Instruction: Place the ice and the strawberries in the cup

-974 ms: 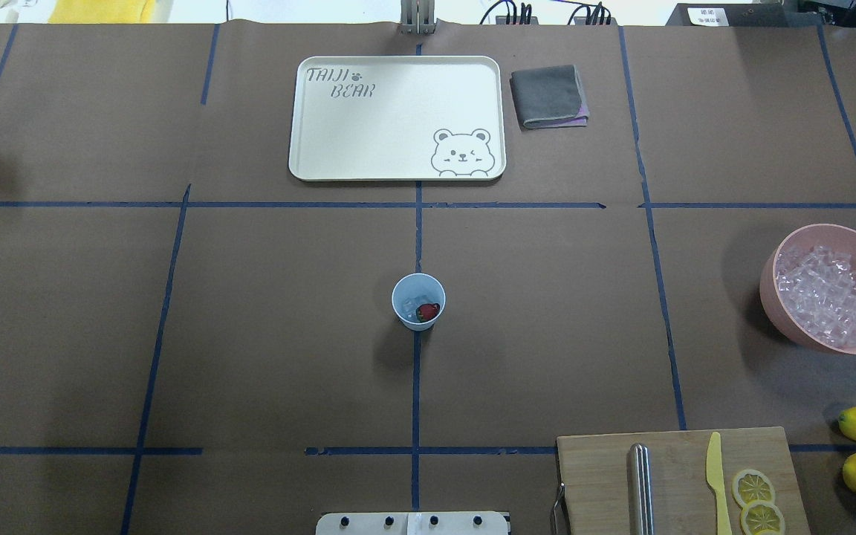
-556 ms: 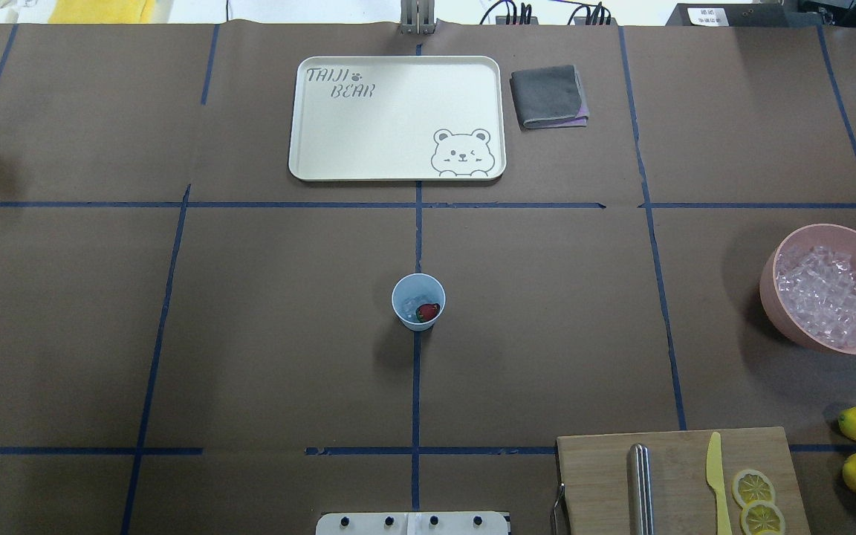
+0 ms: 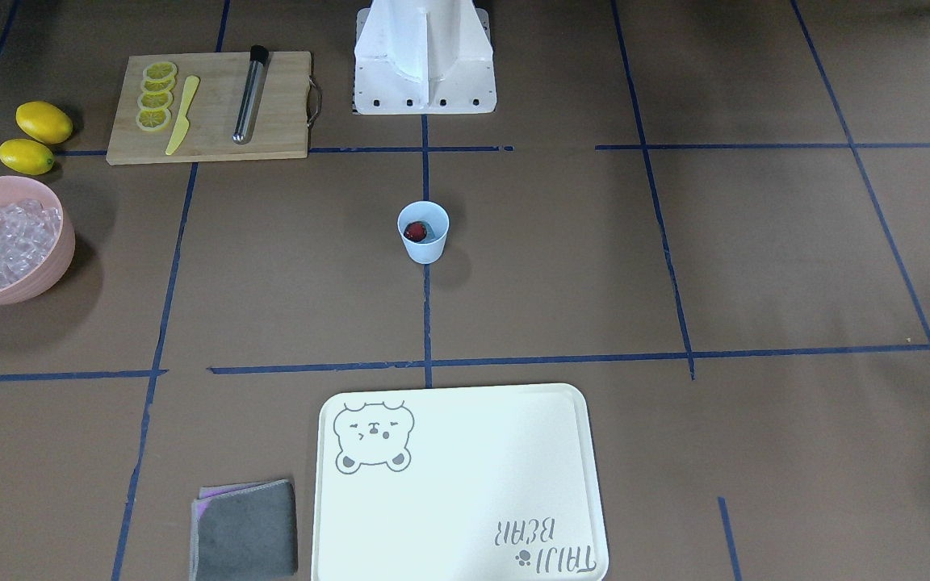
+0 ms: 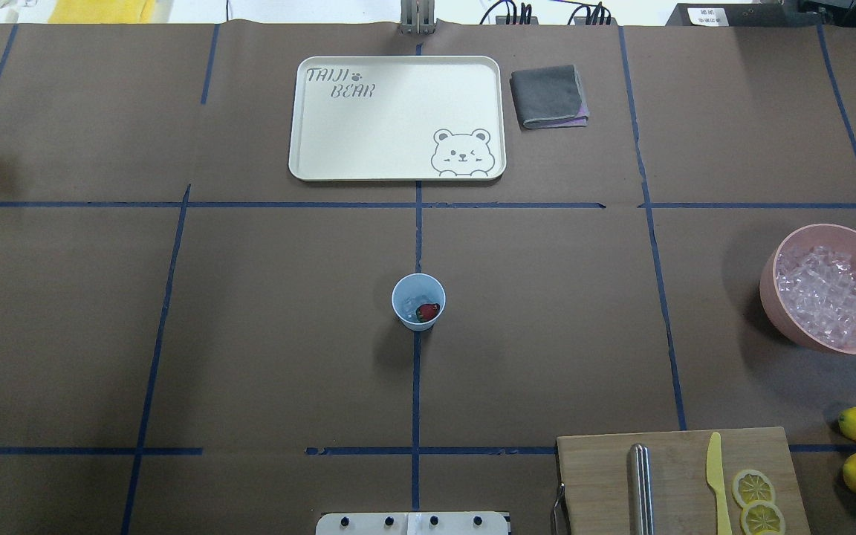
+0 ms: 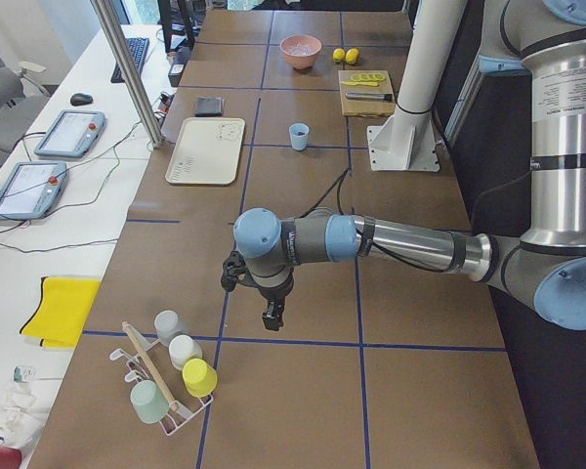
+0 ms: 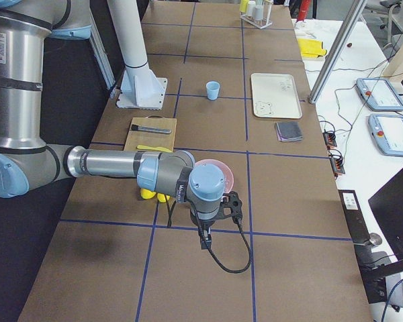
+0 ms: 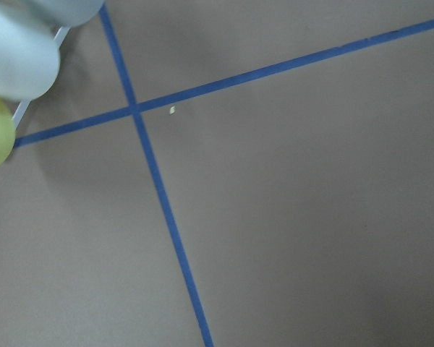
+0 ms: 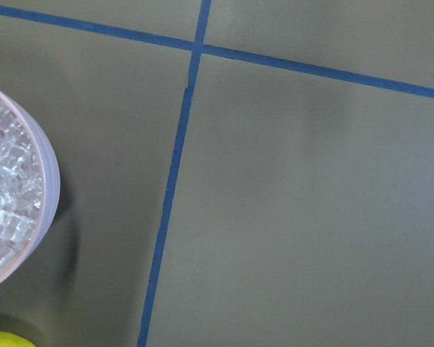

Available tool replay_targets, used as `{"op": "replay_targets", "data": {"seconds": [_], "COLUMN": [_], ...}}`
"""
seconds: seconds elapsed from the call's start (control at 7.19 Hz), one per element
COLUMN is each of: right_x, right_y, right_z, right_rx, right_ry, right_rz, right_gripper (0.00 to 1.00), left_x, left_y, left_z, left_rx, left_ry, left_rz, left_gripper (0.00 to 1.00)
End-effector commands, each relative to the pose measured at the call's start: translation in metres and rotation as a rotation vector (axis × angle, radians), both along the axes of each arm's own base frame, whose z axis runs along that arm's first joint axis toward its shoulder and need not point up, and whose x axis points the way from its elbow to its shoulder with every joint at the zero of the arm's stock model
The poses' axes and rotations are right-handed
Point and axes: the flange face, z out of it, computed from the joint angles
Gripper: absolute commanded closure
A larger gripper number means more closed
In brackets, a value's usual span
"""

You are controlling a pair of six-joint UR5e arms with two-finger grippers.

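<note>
Cup: the light blue cup (image 4: 418,301) stands upright at the middle of the worktop (image 4: 250,334), on a blue tape line.
Strawberry: one dark red strawberry (image 4: 427,311) lies low inside the cup.
Ice: a heap of clear ice (image 4: 825,293) fills the pink bowl (image 4: 776,316) toward the robot's right end of the worktop. A few pale glassy bits lie beside the berry in the cup.
Left gripper: the left gripper (image 5: 272,320) hangs pointing down over bare worktop at the robot's left end, near a cup rack (image 5: 166,391). It is well apart from the cup, and I cannot tell if its fingers are parted or closed.
Right gripper: the right gripper (image 6: 205,240) hangs pointing down just beside the pink bowl, well apart from the cup. Its fingers are wide open.
Right wrist view: the bowl's rim and ice sit at the left edge.
</note>
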Motion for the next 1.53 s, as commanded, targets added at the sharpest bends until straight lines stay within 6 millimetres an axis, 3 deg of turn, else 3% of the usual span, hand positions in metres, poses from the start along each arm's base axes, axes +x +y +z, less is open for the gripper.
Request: {"op": "replay_targets", "data": {"seconds": [0.0, 0.42, 1.39], "right_x": [-0.0001, 0.0001, 0.0001], "right_y": [0.0004, -0.0007, -0.0002], "right_z": [-0.002, -0.001, -0.0018], "right_rx": [-0.002, -0.004, -0.003], "right_ry": [0.0, 0.001, 0.001], "right_rz": [0.007, 0.006, 0.007], "right_gripper": [0.01, 0.01, 0.01], "left_x": [-0.0028, -0.0103, -0.0102], "left_y": [0.0074, 0.0085, 0.0083], "left_z": [0.0173, 0.0213, 0.0197], "left_rx": [-0.043, -0.037, -0.035], "left_ry": [-0.006, -0.09, -0.089], "left_rz": [-0.006, 0.006, 0.005], "left_gripper": [0.0, 0.0, 0.0]}}
